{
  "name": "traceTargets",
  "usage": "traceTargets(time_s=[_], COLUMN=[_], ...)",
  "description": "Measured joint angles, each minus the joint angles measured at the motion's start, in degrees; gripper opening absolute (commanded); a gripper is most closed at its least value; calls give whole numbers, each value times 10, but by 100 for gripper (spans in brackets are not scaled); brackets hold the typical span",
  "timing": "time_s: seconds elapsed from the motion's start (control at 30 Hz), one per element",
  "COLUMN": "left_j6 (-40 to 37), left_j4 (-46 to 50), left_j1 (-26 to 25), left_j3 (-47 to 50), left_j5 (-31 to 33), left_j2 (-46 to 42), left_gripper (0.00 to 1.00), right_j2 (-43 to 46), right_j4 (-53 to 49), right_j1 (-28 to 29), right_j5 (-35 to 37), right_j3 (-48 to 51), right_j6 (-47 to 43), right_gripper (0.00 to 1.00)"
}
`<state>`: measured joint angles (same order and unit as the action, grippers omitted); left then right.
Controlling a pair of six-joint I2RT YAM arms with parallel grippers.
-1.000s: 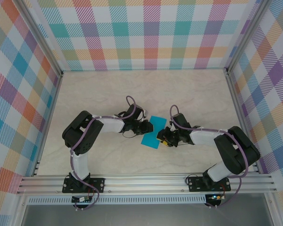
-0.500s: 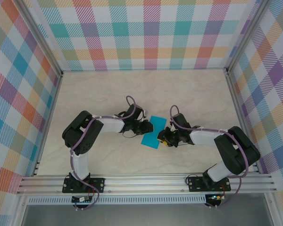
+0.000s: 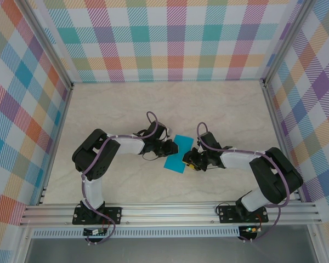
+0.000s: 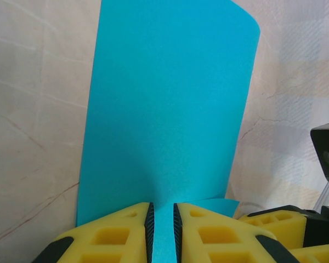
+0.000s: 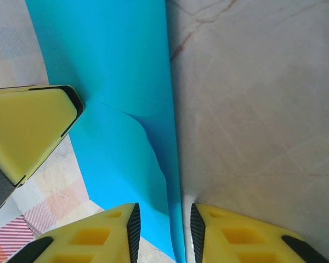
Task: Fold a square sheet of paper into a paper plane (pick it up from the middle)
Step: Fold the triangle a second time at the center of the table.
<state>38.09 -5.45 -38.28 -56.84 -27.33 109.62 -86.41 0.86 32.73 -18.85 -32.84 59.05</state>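
From above, the square sheet of paper (image 3: 178, 154) sits just off centre of the frame, directly between my two claws. My left claw (image 3: 171, 147) meets it from the left at its upper half. My right claw (image 3: 191, 160) meets it from the right at its lower half. Under it lies the pale marbled surface (image 3: 115, 109).

In my left wrist view, my left claw (image 4: 162, 219) sits at the bottom edge of the frame. Its yellow fingers (image 4: 112, 233) are closed to a thin slit, and the paper (image 4: 164, 109) shows through that slit. One finger of my right claw (image 4: 274, 222) pokes in at the lower right, just beside the sheet's bottom corner.

In my right wrist view, my right claw (image 5: 163, 230) stands a little apart, with a narrow gap between the jaws. The sheet's (image 5: 115, 82) right-hand edge runs down into that gap. I cannot tell whether either pad presses on it. A finger of my left claw (image 5: 27, 131) touches the sheet at the left of the frame, where a soft crease bends the paper.

From above the sheet shows as an oblong, with its long axis running from upper right to lower left. In my left wrist view it rises from the fingers to the top of the frame, and its upper right corner curls round.
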Motion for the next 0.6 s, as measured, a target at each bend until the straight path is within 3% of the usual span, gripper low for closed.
traceTargets(time_s=[0.3,0.6], left_j6=[0,0], left_j4=[0,-1], left_j1=[0,0], left_j3=[0,0], left_j5=[0,0], left_j2=[0,0], left_gripper=[20,20], right_j2=[-1,-9], right_j4=[0,-5], right_j1=[0,0], right_j5=[-1,-10], right_j3=[-4,-10], right_j6=[0,-1], right_gripper=[41,38])
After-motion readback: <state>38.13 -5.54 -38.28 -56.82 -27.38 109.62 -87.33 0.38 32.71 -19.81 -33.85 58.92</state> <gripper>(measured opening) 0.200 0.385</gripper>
